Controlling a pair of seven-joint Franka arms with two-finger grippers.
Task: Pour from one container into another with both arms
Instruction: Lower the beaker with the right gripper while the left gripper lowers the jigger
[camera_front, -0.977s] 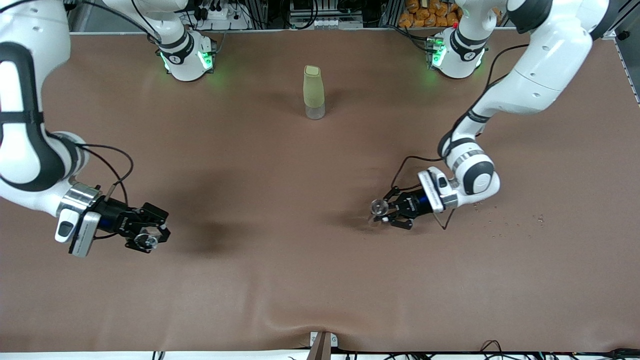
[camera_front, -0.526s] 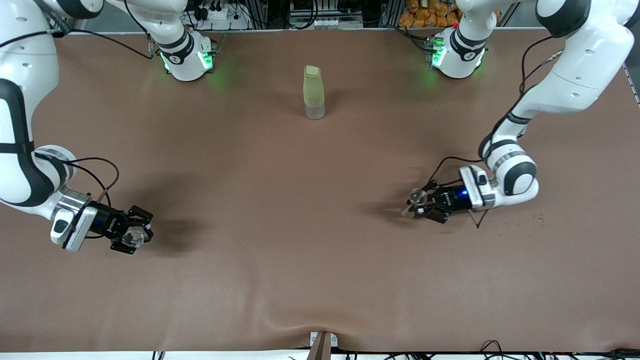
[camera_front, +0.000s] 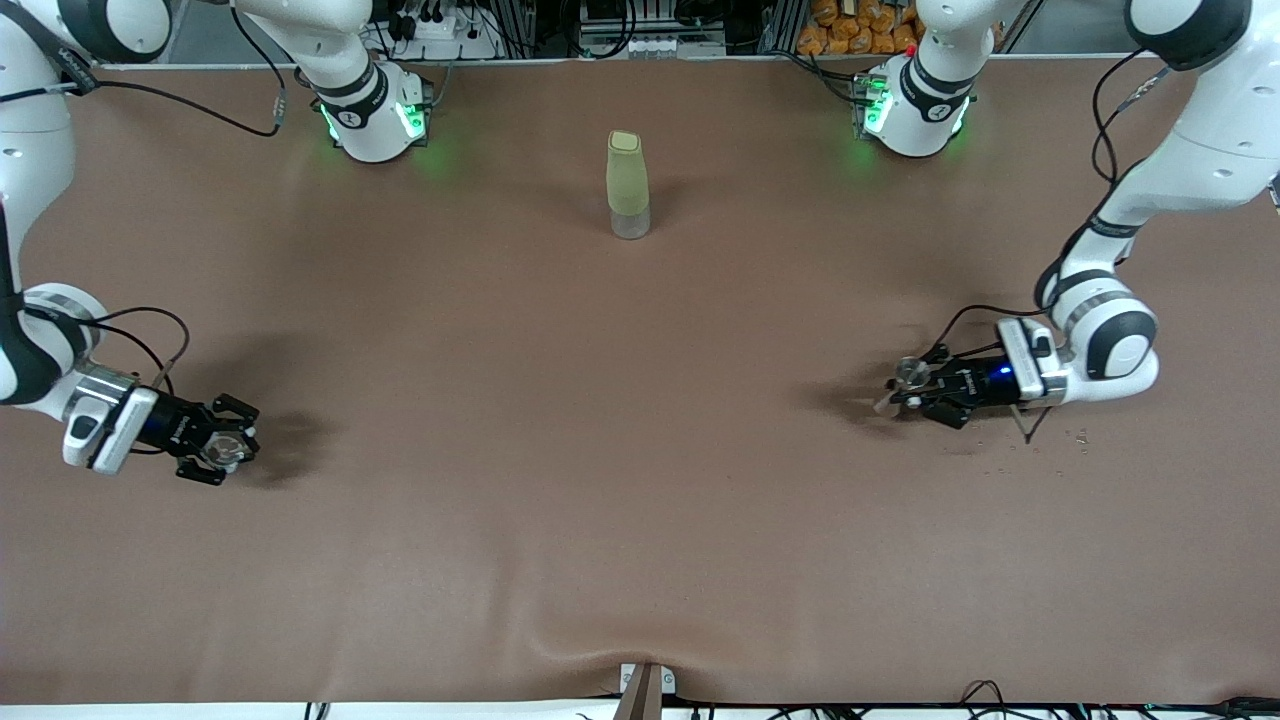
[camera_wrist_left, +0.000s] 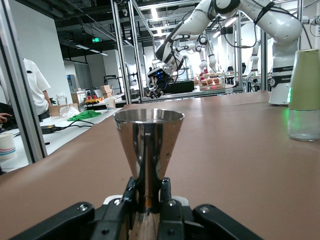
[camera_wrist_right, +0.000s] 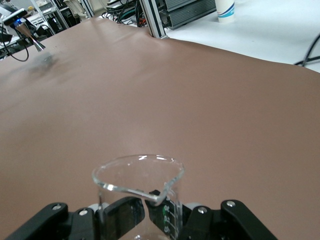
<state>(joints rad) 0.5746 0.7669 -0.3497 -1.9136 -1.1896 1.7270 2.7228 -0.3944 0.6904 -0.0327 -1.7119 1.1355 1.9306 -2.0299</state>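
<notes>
One bottle near the table's base edge, my left gripper clamped on one metal cone cup, right gripper clamped on one glass beaker.

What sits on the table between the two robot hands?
Nothing: the front view shows bare brown table between the left hand and right hand.

Plain brown table cover throughout. A pale yellow-green bottle with a clear base. White arms banded dark, green lights glowing at both bases. Shiny silver metal cup, clear glass beaker.
</notes>
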